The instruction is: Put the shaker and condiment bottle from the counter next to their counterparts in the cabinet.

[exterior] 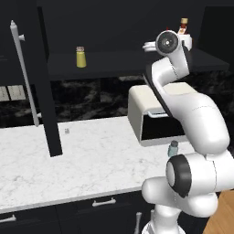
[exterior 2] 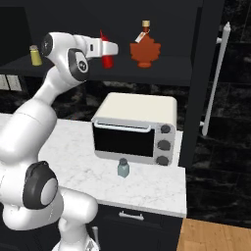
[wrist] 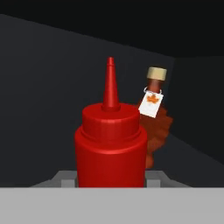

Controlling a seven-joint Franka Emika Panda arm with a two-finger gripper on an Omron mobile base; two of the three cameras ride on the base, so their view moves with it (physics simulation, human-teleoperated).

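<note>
Gripping the condiment bottle [wrist: 110, 148], tool [exterior 2: 109, 54] inside the cabinet [exterior 2: 166, 66], beside brown bottle [exterior 2: 144, 49]

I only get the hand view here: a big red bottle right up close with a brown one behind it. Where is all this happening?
Observer: Up inside the dark wall cabinet; the arm has the condiment bottle at shelf height, just left of the brown bottle.
Operator: Is the robot actually gripping the red one?
Observer: Yes, the gripper is shut on it.
Operator: Anything else on that shelf?
Observer: A yellow shaker stands far over at the other end.
Operator: And the second item to move?
Observer: The shaker is still down on the counter, in front of the toaster oven.
</note>
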